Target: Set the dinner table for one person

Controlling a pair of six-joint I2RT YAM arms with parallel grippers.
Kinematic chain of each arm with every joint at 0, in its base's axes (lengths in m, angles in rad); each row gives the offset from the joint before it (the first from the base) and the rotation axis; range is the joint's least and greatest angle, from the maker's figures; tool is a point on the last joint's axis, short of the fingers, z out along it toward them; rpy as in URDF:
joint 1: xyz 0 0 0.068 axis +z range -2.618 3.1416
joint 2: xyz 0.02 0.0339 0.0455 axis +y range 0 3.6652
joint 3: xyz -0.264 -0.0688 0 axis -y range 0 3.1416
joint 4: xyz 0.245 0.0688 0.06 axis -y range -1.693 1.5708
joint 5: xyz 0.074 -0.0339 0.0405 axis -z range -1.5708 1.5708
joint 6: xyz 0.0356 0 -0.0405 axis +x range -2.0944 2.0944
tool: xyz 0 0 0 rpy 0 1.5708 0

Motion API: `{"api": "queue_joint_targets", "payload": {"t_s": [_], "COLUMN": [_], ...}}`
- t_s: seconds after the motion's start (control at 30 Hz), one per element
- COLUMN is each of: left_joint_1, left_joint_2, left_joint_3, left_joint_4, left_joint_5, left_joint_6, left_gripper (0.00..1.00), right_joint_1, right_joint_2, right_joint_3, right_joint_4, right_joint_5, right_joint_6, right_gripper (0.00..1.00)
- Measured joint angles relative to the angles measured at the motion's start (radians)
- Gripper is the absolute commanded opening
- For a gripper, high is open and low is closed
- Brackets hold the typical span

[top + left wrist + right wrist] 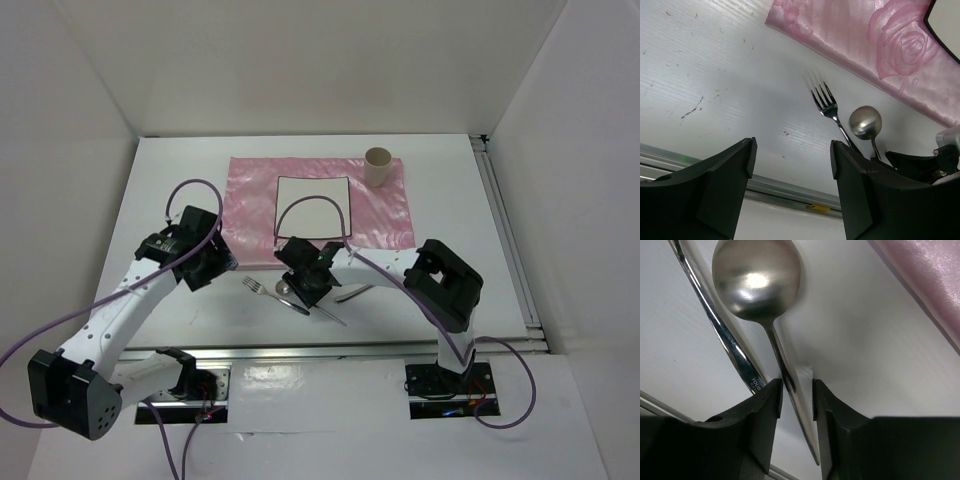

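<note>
On the white dinner table (180, 180) a fork (252, 286) and a spoon (288, 298) lie side by side near the front edge. My right gripper (303, 292) is down over their handles. In the right wrist view its jaws (796, 390) are still apart around the spoon's (756, 277) thin handle. The fork's handle (715, 315) runs just outside the left finger. My left gripper (222, 262) hovers to the left of the fork, open and empty (790, 157). The fork (825, 100) and spoon (865, 122) lie ahead of it.
A shiny pink cloth (385, 215) lies across the back middle with a white square plate (313, 205) on it and a tan paper cup (378, 166) at its far right corner. A metal rail (790, 187) runs along the table's near edge.
</note>
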Motion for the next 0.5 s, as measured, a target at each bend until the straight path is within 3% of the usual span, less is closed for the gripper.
{"api": "queue_joint_targets", "payload": {"t_s": [0.17,0.33,0.5], "left_joint_1": [0.004,0.004,0.01], "left_joint_2": [0.005,0.006,0.014], "left_joint_3": [0.0,0.0,0.0], "left_joint_4": [0.01,0.026,0.027], "left_joint_5": [0.004,0.011,0.017], "left_joint_6": [0.002,0.006,0.014], "left_gripper": [0.77,0.77,0.77], "right_joint_1": [0.002,0.018,0.049], "right_joint_2": [0.0,-0.003,-0.057], "right_joint_3": [-0.009,-0.014,-0.064], "right_joint_4": [0.007,0.011,0.008], "right_joint_5": [0.024,0.048,0.057], "right_joint_6": [0.003,-0.007,-0.024], "right_gripper": [0.32,0.11,0.0]}}
